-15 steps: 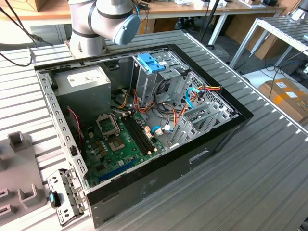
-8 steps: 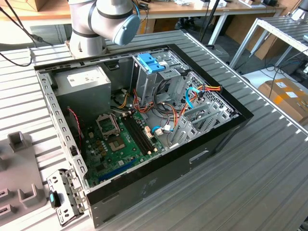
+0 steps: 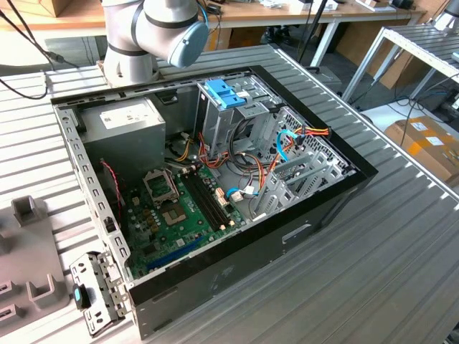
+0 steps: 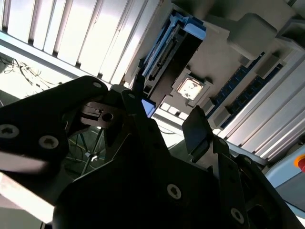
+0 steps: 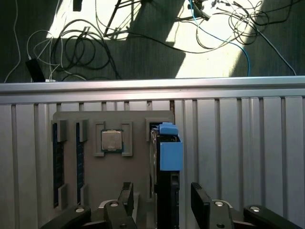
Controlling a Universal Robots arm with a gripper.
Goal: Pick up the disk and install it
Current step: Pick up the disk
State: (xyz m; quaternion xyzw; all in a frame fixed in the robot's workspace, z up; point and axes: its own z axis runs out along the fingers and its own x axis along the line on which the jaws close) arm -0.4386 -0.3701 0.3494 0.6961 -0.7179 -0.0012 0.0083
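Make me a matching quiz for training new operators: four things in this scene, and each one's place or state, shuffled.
Things:
1 disk
2 chip
3 latch
4 gripper

Places or states:
A atop the grey cage
B flat in a pocket of the tray
C on edge in a tray slot
D open, straddling the disk

Pairs: 1-C, 2-B, 3-A, 4-D.

In my first wrist view the gripper [image 5: 162,193] has its fingers [image 5: 198,198] spread to either side of the disk [image 5: 170,155], with a gap on both sides. The disk stands on edge in a slot of a grey tray [image 5: 138,143]. A processor chip [image 5: 112,140] and two memory sticks [image 5: 79,157] sit in the same tray. The tray lies on a ribbed table [image 5: 248,143], and beyond the table's edge cables [image 5: 76,47] lie on the floor [image 5: 147,57].
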